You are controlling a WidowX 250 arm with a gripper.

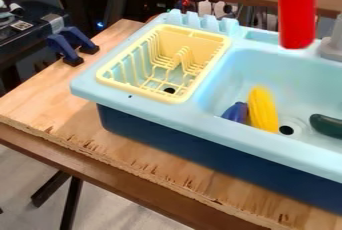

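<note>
While looking down at a slant on the toy sink (224,133), saw a smooth red cylinder (297,11) at the top of the view, upright, with its rounded lower end in front of the basin's back edge and near the grey faucet (332,48). Could not tell the state of the claw, whether spread, pressed together or pinching the red cylinder.

Down in the light blue basin (230,76), found a ribbed yellow toy corn cob (262,110) in the left part, slanting from the middle toward the front edge, with its near end just beside the round drain (286,130). Spotted a purple-blue toy eggplant (235,112) close against the left side of the toy corn cob, near the basin's front left corner. On the other side of the drain, saw a dark green toy cucumber (327,125), lying near the front edge and cut off by the right border of the view.

To the left of the basin, noted a pale yellow dish rack (200,86) set in the sink's left section, with upright prongs along its inside and a dark hole (169,90) visible through its bottom. Behind the dish rack, saw light blue notched uprights (207,22) along the sink's back edge.

Under the dark blue base of the toy sink, saw a plywood tabletop (53,106) with a rough, splintered front edge. Near its back left edge, noted blue-and-black clamps (65,48).
</note>
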